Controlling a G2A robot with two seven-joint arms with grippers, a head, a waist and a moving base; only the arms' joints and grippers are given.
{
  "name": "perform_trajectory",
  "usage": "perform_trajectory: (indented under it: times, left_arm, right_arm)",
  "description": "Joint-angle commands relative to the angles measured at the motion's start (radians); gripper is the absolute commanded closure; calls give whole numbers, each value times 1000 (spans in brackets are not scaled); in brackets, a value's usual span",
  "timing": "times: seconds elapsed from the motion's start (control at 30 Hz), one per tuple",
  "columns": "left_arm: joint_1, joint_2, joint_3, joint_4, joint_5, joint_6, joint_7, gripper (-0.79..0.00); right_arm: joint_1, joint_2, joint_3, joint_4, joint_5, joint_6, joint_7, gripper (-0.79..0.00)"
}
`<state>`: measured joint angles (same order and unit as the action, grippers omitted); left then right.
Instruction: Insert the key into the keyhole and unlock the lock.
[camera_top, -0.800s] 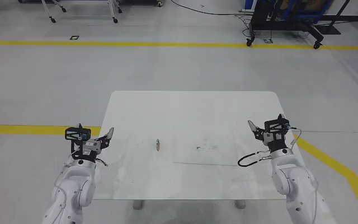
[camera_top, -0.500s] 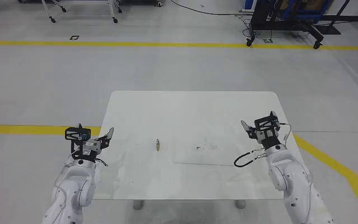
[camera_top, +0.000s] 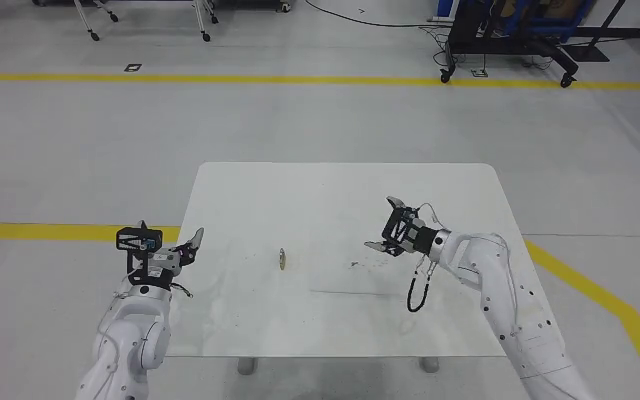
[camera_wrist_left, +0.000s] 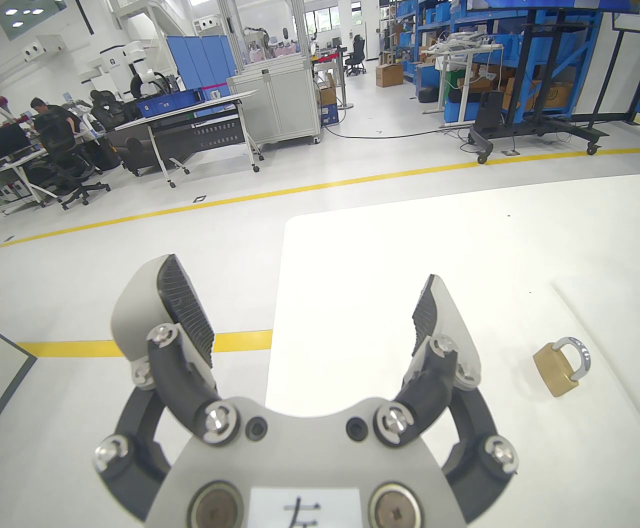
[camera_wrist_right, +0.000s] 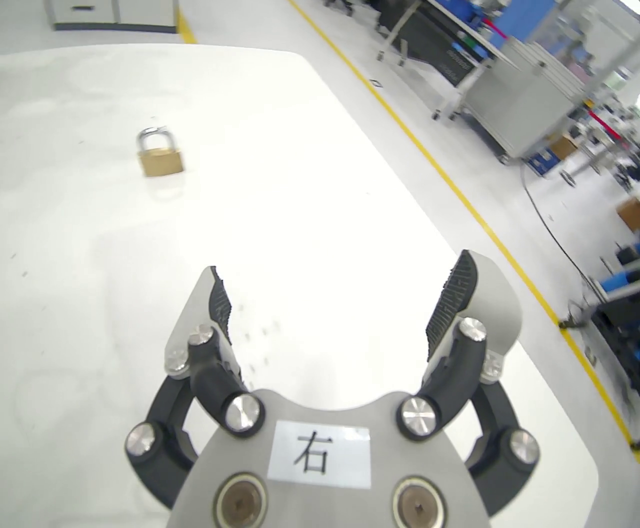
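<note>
Two grippers are hanging wide open with nothing between their ribbed pads: the right gripper (camera_top: 383, 224) is reaching in over the right half of the table (camera_top: 340, 190), while the left gripper (camera_wrist_left: 300, 270) is hovering at the table's left edge. Dark specks (camera_top: 355, 264) are lying on the surface just beside the right gripper, too small to tell whether any of them is the key. Further out, well apart from both grippers and roughly between them, the lock (camera_top: 283, 259) is sitting left of the table's centre. It is a small brass padlock with a steel shackle, appearing to stand upright, and it is resting directly on the tabletop rather than in any tray or box. The lock is looking stiff and dense for its size, with smooth faces likely to slip under a light pinch. The surest hold is probably across the two broad faces of the brass body, leaving free the end opposite the shackle, where the keyhole presumably is. A key, being thin and flat, is likely to need pinching by its bow.
</note>
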<state>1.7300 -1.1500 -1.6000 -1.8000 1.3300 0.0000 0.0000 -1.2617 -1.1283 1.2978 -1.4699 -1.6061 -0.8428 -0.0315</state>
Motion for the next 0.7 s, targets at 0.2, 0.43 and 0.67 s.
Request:
perform_trajectory:
  times: [0.2, 0.43, 0.67]
  left_arm:
    - [0, 0, 0, 0, 0, 0, 0, -785]
    - [0, 0, 0, 0, 0, 0, 0, -785]
    - [0, 0, 0, 0, 0, 0, 0, -785]
  right_arm:
    - [127, 32, -155, 140, -164, -170, -252, -785]
    - [216, 39, -295, 239, -224, -170, -276, -622]
    - [300, 35, -429, 358, -184, -170, -321, -360]
